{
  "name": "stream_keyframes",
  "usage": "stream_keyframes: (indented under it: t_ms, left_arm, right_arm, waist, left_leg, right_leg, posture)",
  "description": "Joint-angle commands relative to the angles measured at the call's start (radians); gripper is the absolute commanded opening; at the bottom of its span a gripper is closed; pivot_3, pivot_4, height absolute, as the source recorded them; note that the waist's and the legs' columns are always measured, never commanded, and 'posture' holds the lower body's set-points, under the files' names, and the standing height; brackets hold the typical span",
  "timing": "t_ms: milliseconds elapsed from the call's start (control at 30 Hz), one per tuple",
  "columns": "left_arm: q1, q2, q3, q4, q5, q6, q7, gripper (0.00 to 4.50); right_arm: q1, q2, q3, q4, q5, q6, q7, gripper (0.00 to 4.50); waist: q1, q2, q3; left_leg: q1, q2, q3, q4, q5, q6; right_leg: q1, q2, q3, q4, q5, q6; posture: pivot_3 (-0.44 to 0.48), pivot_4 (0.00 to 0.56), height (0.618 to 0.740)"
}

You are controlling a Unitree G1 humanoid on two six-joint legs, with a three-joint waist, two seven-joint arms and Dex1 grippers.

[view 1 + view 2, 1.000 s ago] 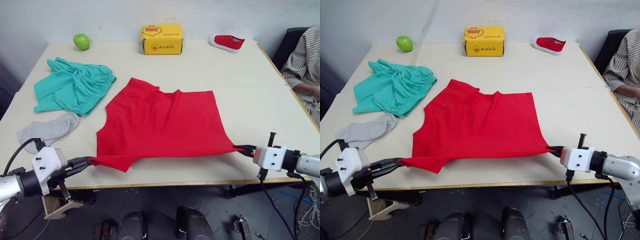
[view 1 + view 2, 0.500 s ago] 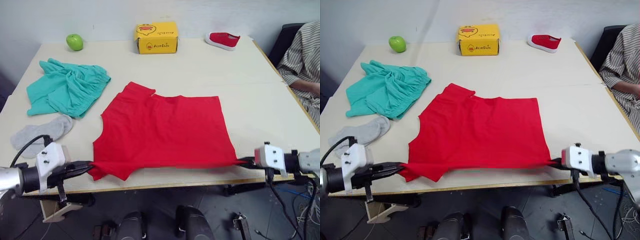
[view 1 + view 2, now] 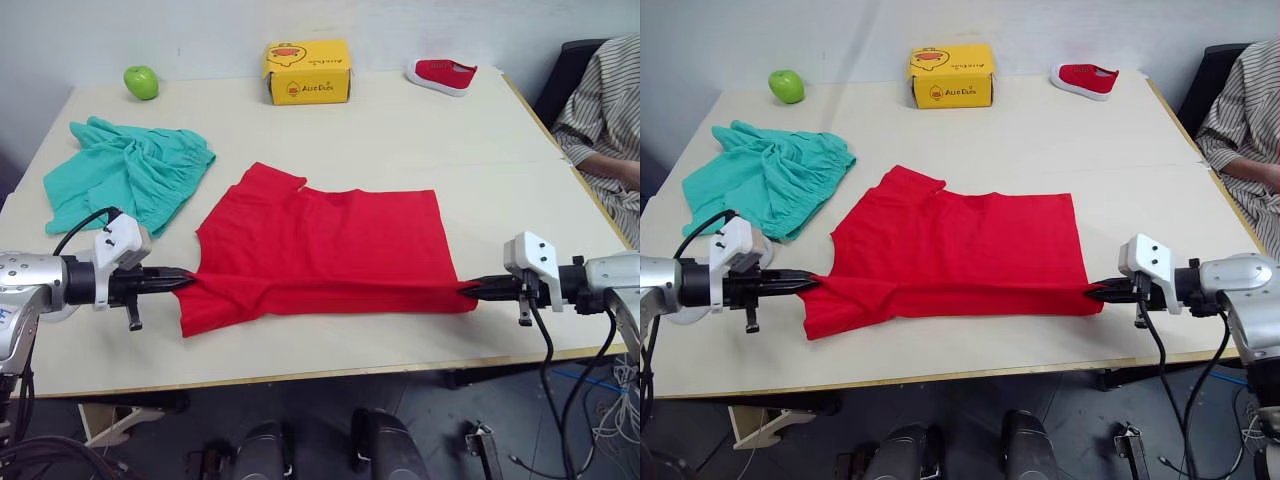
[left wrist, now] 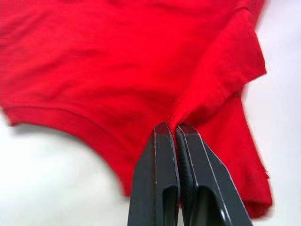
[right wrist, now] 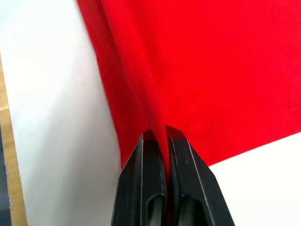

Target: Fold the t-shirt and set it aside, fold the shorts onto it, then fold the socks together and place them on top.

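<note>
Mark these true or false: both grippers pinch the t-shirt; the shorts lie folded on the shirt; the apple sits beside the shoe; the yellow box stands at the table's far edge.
1. Both grippers pinch the t-shirt: true; the left gripper and right gripper clamp opposite ends.
2. The shorts lie folded on the shirt: false; they are crumpled on the table, beside it.
3. The green apple sits beside the red shoe: false; the box separates them.
4. The yellow box stands at the far edge: true.

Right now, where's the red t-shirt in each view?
Left eye view: t-shirt at table centre, stretched between both end effectors.
Right eye view: t-shirt at table centre, right of the shorts.
Left wrist view: red cloth pinched at the left end effector.
Right wrist view: a fold clamped at the right end effector.
Shared landmark: yellow box.
</note>
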Motion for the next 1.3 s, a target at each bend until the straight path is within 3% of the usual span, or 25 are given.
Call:
stream_keyframes:
  t_ms: [33, 233, 367, 467, 733, 800, 867, 967, 1200, 1233, 1300]
  left_arm:
    - [-0.063, -0.033, -0.044, 0.077, 0.049, -0.042, -0.005, 0.01]
    - [-0.140, -0.142, -0.039, 0.190, 0.092, -0.147, 0.071, 0.01]
    - [-0.122, -0.146, -0.038, 0.225, 0.105, -0.164, 0.063, 0.01]
    - [-0.109, -0.160, -0.015, 0.238, 0.096, -0.157, 0.091, 0.64]
    - [-0.067, -0.227, 0.120, 0.181, 0.060, -0.163, 0.249, 3.31]
    - [-0.032, -0.232, 0.181, 0.131, 0.015, -0.178, 0.234, 3.32]
    - [0.028, -0.219, 0.230, 0.051, -0.035, -0.164, 0.196, 3.15]
    - [0.150, -0.182, 0.202, -0.104, -0.065, -0.152, 0.085, 2.31]
    - [0.225, -0.205, 0.029, -0.219, 0.011, -0.230, 0.019, 0.01]
    - [0.218, -0.222, -0.001, -0.217, 0.027, -0.239, 0.029, 0.00]
    - [0.187, -0.258, -0.048, -0.188, 0.068, -0.260, 0.059, 0.00]
  right_arm:
    - [-0.037, 0.037, 0.003, 0.037, -0.025, 0.003, -0.019, 0.00]
    - [-0.053, 0.115, -0.013, 0.093, -0.065, -0.061, -0.075, 0.00]
    - [-0.041, 0.136, -0.040, 0.107, -0.078, -0.102, -0.118, 0.00]
    - [-0.030, 0.151, -0.072, 0.102, -0.037, -0.060, -0.132, 0.00]
    - [-0.019, 0.153, -0.198, 0.101, -0.012, -0.081, -0.259, 2.85]
    - [-0.009, 0.156, -0.246, 0.054, 0.047, -0.037, -0.251, 3.50]
    - [0.027, 0.151, -0.274, -0.053, 0.131, 0.042, -0.212, 3.53]
    - [0.101, 0.178, -0.242, -0.226, 0.177, 0.067, -0.189, 2.87]
    - [0.233, 0.316, -0.053, -0.384, 0.057, -0.084, -0.220, 0.35]
    - [0.235, 0.334, -0.035, -0.367, 0.034, -0.118, -0.225, 0.04]
    - [0.225, 0.366, -0.012, -0.314, -0.001, -0.160, -0.246, 0.04]
  waist:
    - [-0.001, 0.000, 0.000]
    - [0.000, -0.001, 0.000]
    - [0.000, -0.001, 0.000]
    - [-0.001, -0.001, 0.000]
    - [0.001, -0.001, 0.000]
    - [0.001, -0.002, -0.001]
    - [0.000, -0.003, -0.001]
    - [-0.002, -0.003, -0.001]
    - [0.007, -0.004, -0.001]
    - [0.008, -0.004, -0.001]
    - [0.009, -0.004, -0.001]
  left_leg:
    - [0.000, 0.000, 0.000, 0.000, 0.000, 0.000]
    - [-0.001, -0.001, 0.003, 0.002, 0.000, 0.000]
    - [-0.001, -0.001, 0.002, 0.003, 0.000, 0.000]
    - [-0.001, -0.001, 0.002, 0.002, 0.000, 0.000]
    - [-0.001, 0.001, -0.001, 0.003, 0.000, 0.002]
    - [-0.001, 0.001, -0.001, 0.004, 0.000, 0.003]
    - [-0.001, 0.003, -0.001, 0.003, -0.001, 0.003]
    - [0.000, 0.004, 0.000, 0.002, -0.001, 0.003]
    - [0.001, 0.004, 0.000, 0.002, -0.002, 0.002]
    - [0.001, 0.003, 0.000, 0.002, -0.002, 0.002]
    - [0.001, 0.002, 0.000, 0.002, -0.003, 0.003]
  right_leg:
    - [0.000, 0.000, 0.001, 0.000, 0.000, 0.001]
    - [-0.001, 0.000, 0.003, 0.000, 0.002, 0.003]
    - [-0.001, 0.000, 0.004, 0.000, 0.002, 0.004]
    - [-0.001, 0.000, 0.004, 0.000, 0.002, 0.004]
    - [-0.001, -0.002, 0.005, 0.000, 0.003, 0.006]
    - [-0.001, -0.002, 0.006, 0.000, 0.004, 0.007]
    - [-0.001, -0.002, 0.006, 0.000, 0.004, 0.007]
    - [-0.001, 0.000, 0.007, -0.001, 0.004, 0.007]
    - [-0.001, 0.000, 0.008, -0.004, 0.004, 0.006]
    - [-0.001, -0.001, 0.009, -0.003, 0.004, 0.006]
    - [-0.001, -0.001, 0.009, -0.003, 0.004, 0.006]
  posture:
    - [0.000, 0.150, 0.740]
    - [0.000, 0.150, 0.740]
    - [0.000, 0.150, 0.740]
    - [0.000, 0.150, 0.740]
    - [0.000, 0.150, 0.740]
    - [0.000, 0.150, 0.740]
    - [0.000, 0.150, 0.740]
    - [0.000, 0.150, 0.740]
    - [0.000, 0.150, 0.740]
    - [0.000, 0.150, 0.740]
    - [0.000, 0.150, 0.740]
